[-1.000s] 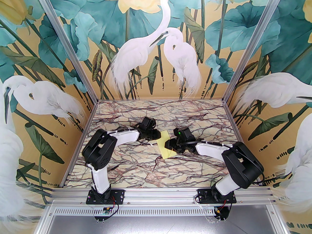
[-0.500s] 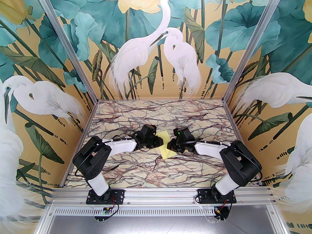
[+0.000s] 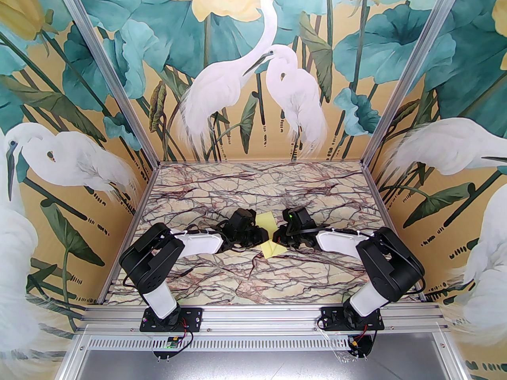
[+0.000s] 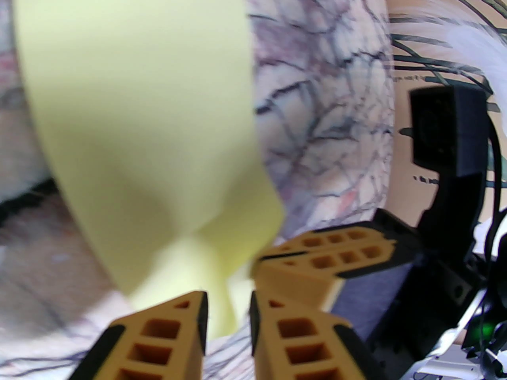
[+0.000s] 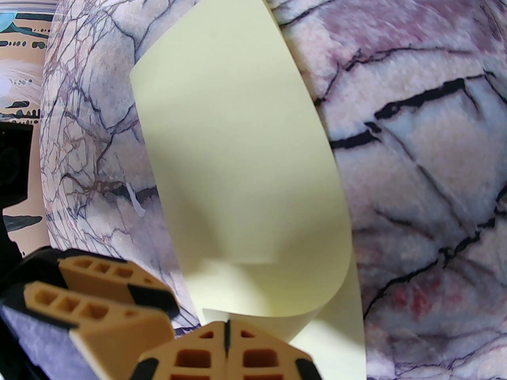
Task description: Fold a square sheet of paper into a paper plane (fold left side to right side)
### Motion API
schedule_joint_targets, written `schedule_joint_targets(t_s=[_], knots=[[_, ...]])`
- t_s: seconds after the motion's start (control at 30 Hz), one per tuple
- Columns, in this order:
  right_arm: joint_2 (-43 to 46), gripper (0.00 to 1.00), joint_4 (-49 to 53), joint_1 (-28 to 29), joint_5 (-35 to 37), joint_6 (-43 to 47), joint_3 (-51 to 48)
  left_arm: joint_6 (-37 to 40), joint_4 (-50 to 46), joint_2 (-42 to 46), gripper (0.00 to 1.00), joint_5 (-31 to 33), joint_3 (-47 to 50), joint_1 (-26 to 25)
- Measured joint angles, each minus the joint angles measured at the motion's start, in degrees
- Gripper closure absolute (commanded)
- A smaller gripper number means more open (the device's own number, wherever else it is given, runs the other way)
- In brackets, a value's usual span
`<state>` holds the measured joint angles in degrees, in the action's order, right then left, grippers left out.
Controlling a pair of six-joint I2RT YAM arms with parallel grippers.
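The square sheet of paper (image 3: 273,250) is pale yellow and lies mid-table between my two grippers. Its left part is lifted and curls over toward the right. In the left wrist view the sheet (image 4: 138,113) looms close and blurred. Its lower edge drops into the narrow gap of my left gripper (image 4: 227,323), whose jaws stand slightly apart. I cannot tell whether they touch it. In the right wrist view the sheet (image 5: 237,152) bends round in a soft roll just beyond my right gripper (image 5: 226,342). That gripper is shut, tips at the paper's near edge. The left gripper (image 3: 264,235) and right gripper (image 3: 276,238) almost meet.
The marble-patterned table top (image 3: 253,188) is boxed in by painted walls on three sides. An aluminium rail (image 3: 261,317) runs along the near edge. A small white scrap (image 5: 136,202) lies on the table left of the sheet.
My left arm has swung right and nearer, while the sheet has hardly moved. The right gripper's jaws have closed. The two grippers now sit almost tip to tip.
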<state>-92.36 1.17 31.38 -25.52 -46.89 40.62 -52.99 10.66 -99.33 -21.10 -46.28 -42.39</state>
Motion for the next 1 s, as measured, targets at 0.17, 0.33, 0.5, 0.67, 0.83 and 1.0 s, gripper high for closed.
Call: schedule_joint_targets(t_s=[0.17, 0.33, 0.5, 0.67, 0.83, 1.0], knots=[[0.0, 1.00, 0.3, -0.2, 0.0, 0.0, 0.0, -1.1, 1.5, -0.4, 0.74, -0.3, 0.0, -0.4], [0.0, 1.00, 0.3, -0.3, 0.0, 0.0, 0.0, -1.5, 1.6, -0.9, 0.73, -0.1, 0.1, -0.5], [0.0, 1.00, 0.3, -0.3, 0.0, 0.0, 0.0, -2.0, 2.1, -1.5, 0.75, -0.1, 0.1, -0.6], [0.0, 1.00, 0.7, -0.4, 0.2, 0.0, 0.0, -3.2, 3.3, -3.2, 0.76, -0.1, 0.1, -0.7], [0.0, 1.00, 1.1, -0.4, 0.3, 0.0, 0.0, -4.2, 4.6, -4.5, 0.78, -0.3, 0.2, -0.8], [0.0, 1.00, 1.2, -0.4, 0.4, 0.0, 0.0, -6.0, 8.5, -6.1, 0.80, -0.9, 1.2, -0.8]])
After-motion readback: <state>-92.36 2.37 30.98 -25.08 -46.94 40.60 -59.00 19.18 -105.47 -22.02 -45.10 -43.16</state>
